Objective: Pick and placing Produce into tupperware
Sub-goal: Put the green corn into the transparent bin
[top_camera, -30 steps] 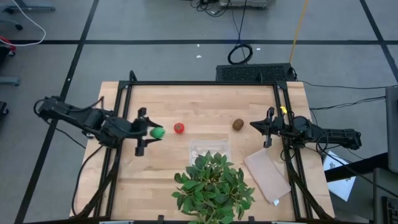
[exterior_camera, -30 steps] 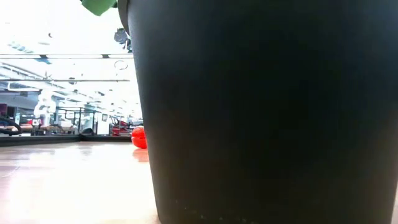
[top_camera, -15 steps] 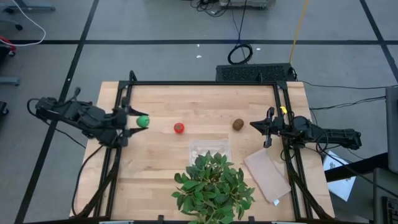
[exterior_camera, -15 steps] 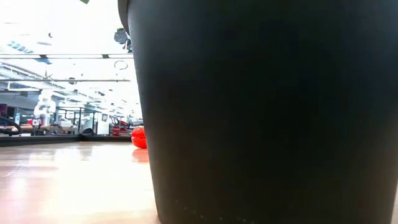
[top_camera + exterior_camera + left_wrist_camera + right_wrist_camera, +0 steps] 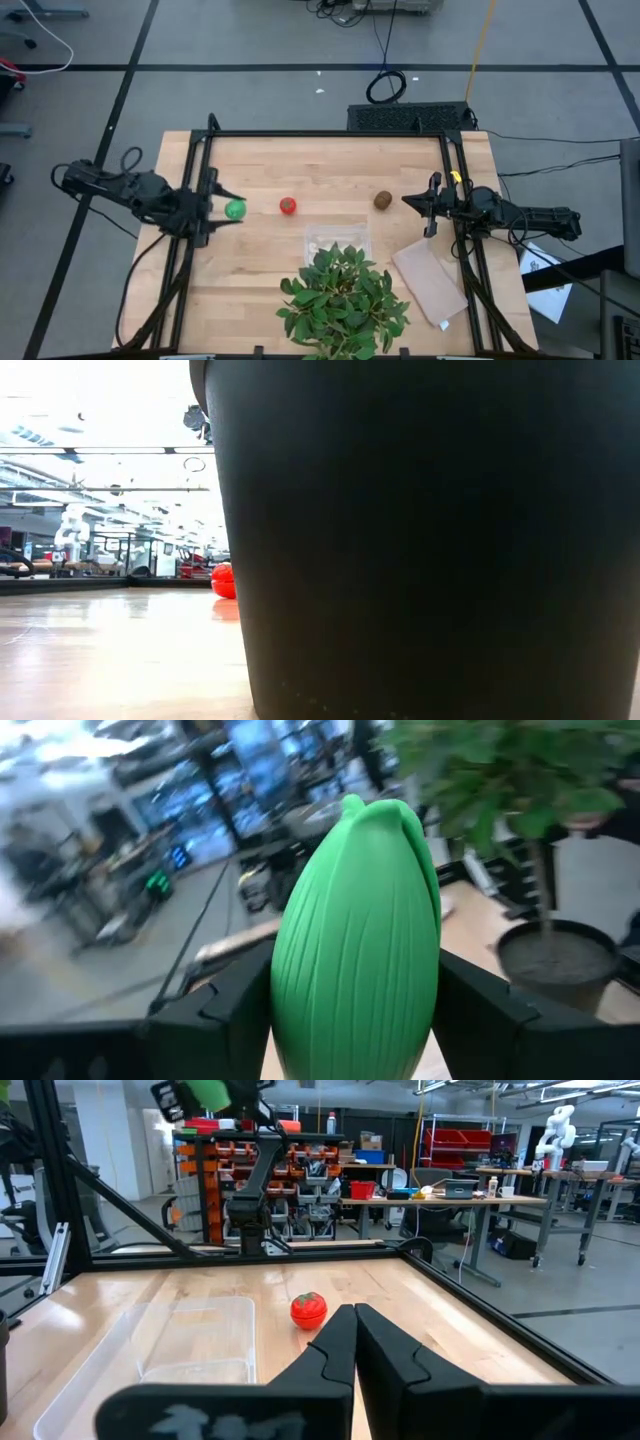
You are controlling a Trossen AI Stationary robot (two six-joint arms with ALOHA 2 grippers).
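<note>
The ribbed bright green oblong piece [image 5: 357, 940] sits clamped in the left gripper [image 5: 218, 208], raised near the table's left edge. The red round tomato [image 5: 288, 206] and brown kiwi-like ball [image 5: 383, 200] rest on the wood beyond the clear plastic container [image 5: 337, 238], whose near side the leafy potted plant [image 5: 343, 298] overhangs. The right gripper [image 5: 430, 206], fingers closed on nothing, waits beside the kiwi.

Tomato [image 5: 288, 206] between green piece [image 5: 235, 209], kiwi [image 5: 383, 201].

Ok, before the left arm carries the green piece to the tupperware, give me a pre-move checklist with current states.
1. Green piece gripped by left end effector: ok.
2. Piece lifted off the table: ok, it shows held aloft in the right wrist view.
3. Tupperware empty: ok.
4. Plant clear of the tupperware: not ok, leaves overlap its near edge.
5. Right end effector shut, parked out of the way: ok.
6. Tomato and kiwi undisturbed: ok.
</note>
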